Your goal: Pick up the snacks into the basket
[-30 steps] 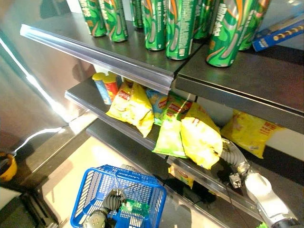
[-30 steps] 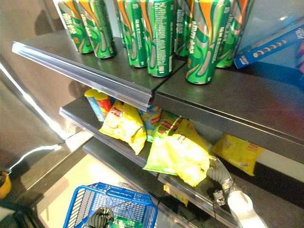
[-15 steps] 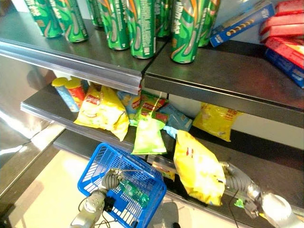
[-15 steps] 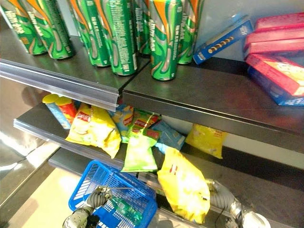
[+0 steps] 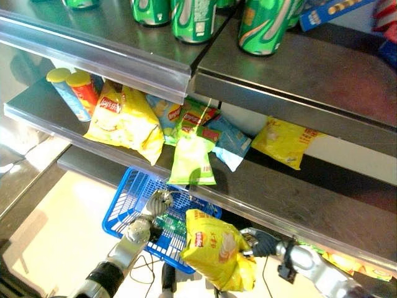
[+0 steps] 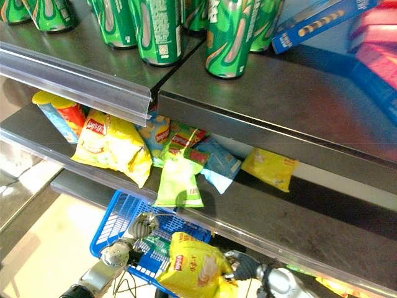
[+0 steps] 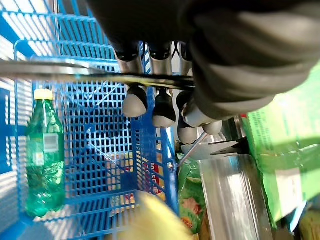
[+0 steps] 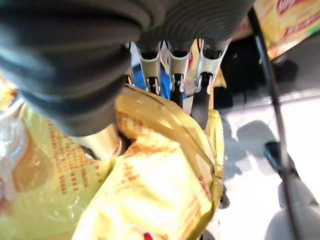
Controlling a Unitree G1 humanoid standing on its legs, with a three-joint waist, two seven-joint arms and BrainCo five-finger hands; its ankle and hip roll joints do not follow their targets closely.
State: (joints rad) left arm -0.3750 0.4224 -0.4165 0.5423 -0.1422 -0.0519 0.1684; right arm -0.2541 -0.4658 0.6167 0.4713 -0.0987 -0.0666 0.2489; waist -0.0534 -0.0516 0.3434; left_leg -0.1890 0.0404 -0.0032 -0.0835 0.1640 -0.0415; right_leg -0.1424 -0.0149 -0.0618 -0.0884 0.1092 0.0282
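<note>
- Your right hand has fingers pinched on the yellow chip bag, at 3 o'clock beside the blue basket.
- Your left hand has fingers curled round the basket handle.
- A green bottle lies inside the basket.

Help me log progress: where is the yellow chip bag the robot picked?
In the left eye view, the yellow chip bag hangs pinched in the right hand, beside the blue basket, below the shelves.
</note>
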